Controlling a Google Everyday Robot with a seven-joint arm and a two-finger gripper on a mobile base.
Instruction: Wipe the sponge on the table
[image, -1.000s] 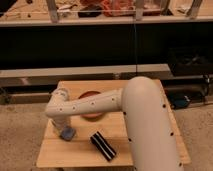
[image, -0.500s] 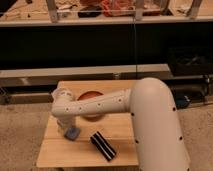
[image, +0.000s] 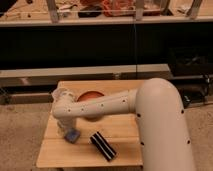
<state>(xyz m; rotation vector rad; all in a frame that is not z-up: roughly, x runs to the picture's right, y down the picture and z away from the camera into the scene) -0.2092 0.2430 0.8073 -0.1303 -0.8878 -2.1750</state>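
Observation:
The table (image: 55, 155) is small, with a light wooden plank top. My white arm reaches across it from the right and bends down at its left side. The gripper (image: 68, 132) points down at the tabletop near the table's left edge. The sponge (image: 73, 135), a small light-blue lump, lies on the wood at the gripper's tip, and the gripper is shut on it. The wrist hides part of the sponge.
A black block with a white stripe (image: 103, 146) lies just right of the sponge, near the front edge. A reddish bowl (image: 90, 96) sits behind the arm, and a clear cup (image: 62, 95) stands at the back left. A dark shelf bench (image: 100, 75) runs behind the table.
The gripper and the sponge have slid together a little to the right and toward the front edge. The arm's elbow swung along; the black block and bowl stayed put.

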